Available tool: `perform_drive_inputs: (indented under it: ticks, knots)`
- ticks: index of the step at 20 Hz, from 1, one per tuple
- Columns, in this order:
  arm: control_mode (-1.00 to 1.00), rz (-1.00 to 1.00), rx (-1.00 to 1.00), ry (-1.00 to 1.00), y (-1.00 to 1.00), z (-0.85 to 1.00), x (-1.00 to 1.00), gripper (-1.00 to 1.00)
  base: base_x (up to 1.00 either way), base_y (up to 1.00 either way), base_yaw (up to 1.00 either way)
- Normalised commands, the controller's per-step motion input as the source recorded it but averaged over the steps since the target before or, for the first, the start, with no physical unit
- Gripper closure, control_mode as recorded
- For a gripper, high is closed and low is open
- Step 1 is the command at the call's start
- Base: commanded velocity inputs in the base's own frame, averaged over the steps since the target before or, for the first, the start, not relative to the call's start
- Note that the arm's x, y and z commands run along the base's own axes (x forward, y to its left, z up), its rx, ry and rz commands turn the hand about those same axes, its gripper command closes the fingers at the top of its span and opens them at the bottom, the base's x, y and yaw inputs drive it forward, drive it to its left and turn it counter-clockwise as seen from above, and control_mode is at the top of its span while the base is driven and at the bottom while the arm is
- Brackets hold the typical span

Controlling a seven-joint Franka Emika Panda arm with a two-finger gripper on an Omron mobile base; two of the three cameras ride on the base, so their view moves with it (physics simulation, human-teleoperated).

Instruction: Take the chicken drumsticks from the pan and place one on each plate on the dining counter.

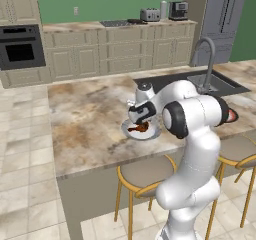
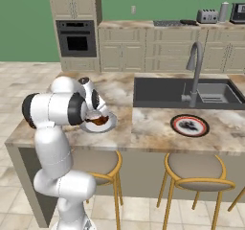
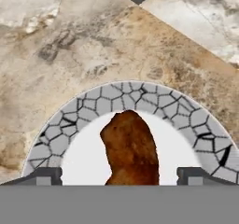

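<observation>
A reddish-brown chicken drumstick lies on the grey-white plate, which has a cracked-stone rim and rests on the dining counter. My gripper hangs just above it, open, its fingertips set wide on either side of the meat without touching it. From the base, the gripper covers part of the plate and the drumstick. The red-rimmed plate sits further right, with a dark patch in its middle that I cannot identify. The pan looks to be on the far stove.
A dark sink with a tall grey faucet is set into the counter behind the red-rimmed plate. Tan stools stand along the counter's near side. Wall cabinets, an oven and a toaster are at the back.
</observation>
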Motion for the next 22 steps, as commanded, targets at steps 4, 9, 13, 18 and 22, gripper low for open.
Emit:
perform_drive_inputs:
  ticks: [4,9,13,18,22]
  knots:
    - [-1.0,0.07,0.0,-0.52,-0.13,0.94,-0.89,-1.0,0.0,0.0,0.0]
    - [-1.0,0.05,0.02,-0.43,-0.26,0.97,-1.0,-1.0,0.0,0.0,0.0]
    - [-1.0,0.03,0.14,-0.15,-0.31,0.95,-1.0,-1.0,0.0,0.0,0.0]
    - [-1.0,0.01,0.25,0.07,-0.32,1.0,-1.0,-1.0,0.0,0.0,0.0]
    - [-1.0,0.04,0.26,0.18,-0.35,1.0,-1.0,-1.0,0.0,0.0,0.0]
